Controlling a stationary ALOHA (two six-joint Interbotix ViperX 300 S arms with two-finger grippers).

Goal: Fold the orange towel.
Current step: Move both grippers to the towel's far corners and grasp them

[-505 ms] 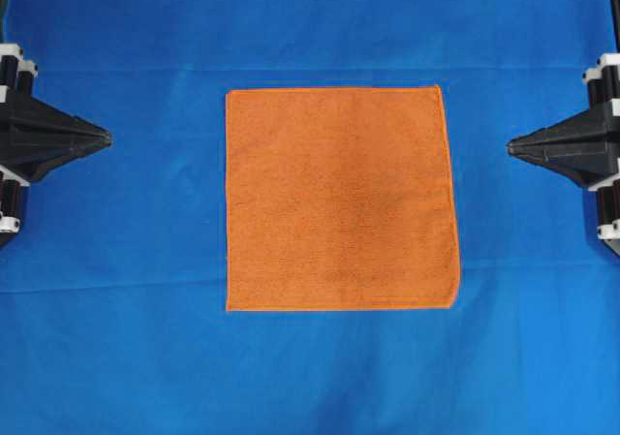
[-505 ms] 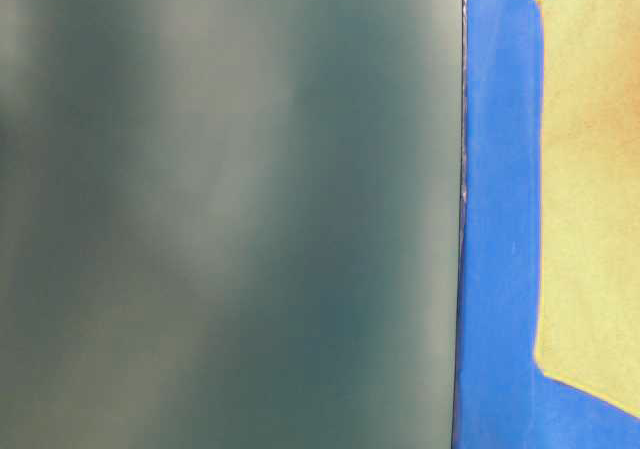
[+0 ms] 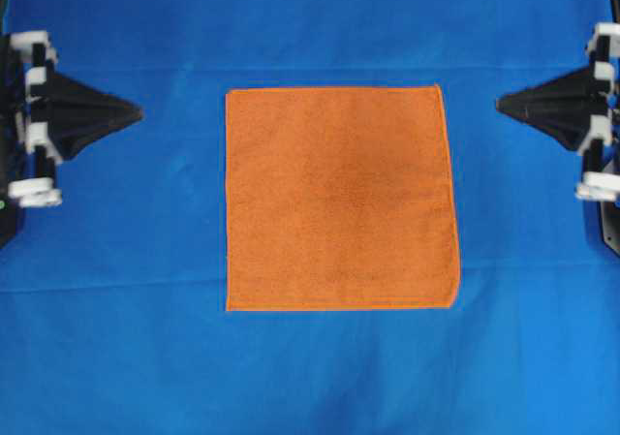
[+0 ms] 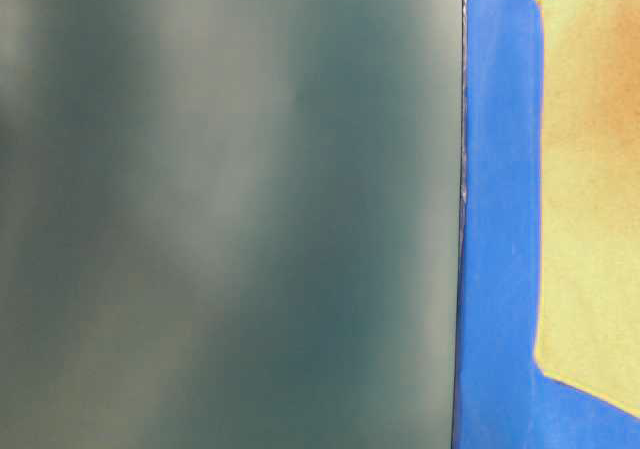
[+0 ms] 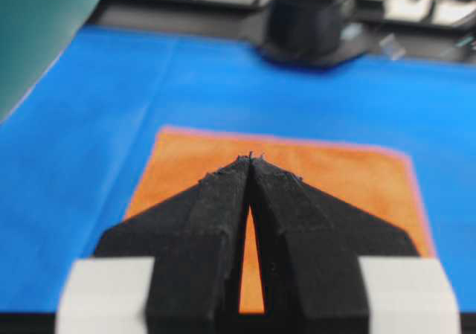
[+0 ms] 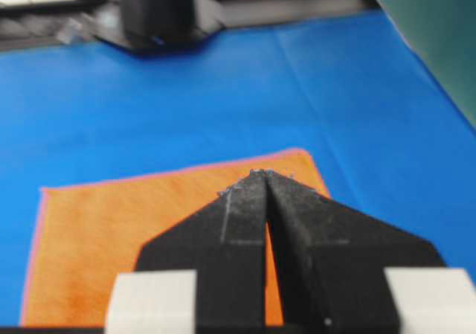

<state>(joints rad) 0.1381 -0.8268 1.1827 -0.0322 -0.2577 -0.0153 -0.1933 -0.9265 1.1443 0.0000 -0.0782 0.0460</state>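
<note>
So the orange towel (image 3: pixel 339 199) is lying flat and fully spread out in the middle of the bench (image 3: pixel 116 357), which is covered in a blue cloth (image 3: pixel 320 28). Nothing is folded yet; it's one open square with its thin hem showing all the way around and a rounded corner at the lower right in the overhead view. No wrinkles that I can spot, just a slightly darker patch near the middle.

The left gripper (image 3: pixel 139 113) is sitting out on the left side, pointing inward at the towel and well apart from its left edge. Its fingers (image 5: pixel 223 200) are pressed together at the tips, pinching nothing; the wrist view is showing only a thin sliver of orange through the gap further back. The right gripper (image 3: pixel 500 106) is mirroring that on the other side, also well clear of the towel's right edge, with its fingers (image 6: pixel 238 207) pressed together and holding nothing as well.

Both wrist cameras are looking over the closed tips at the towel beyond, with the opposite arm's dark base (image 5: pixel 309 21) blurry at the far end of the cloth.

The table-level view is mostly getting blocked by a blurry grey-green surface (image 4: pixel 230 209), with only a strip of blue and a washed-out piece of the towel showing at the right.
</note>
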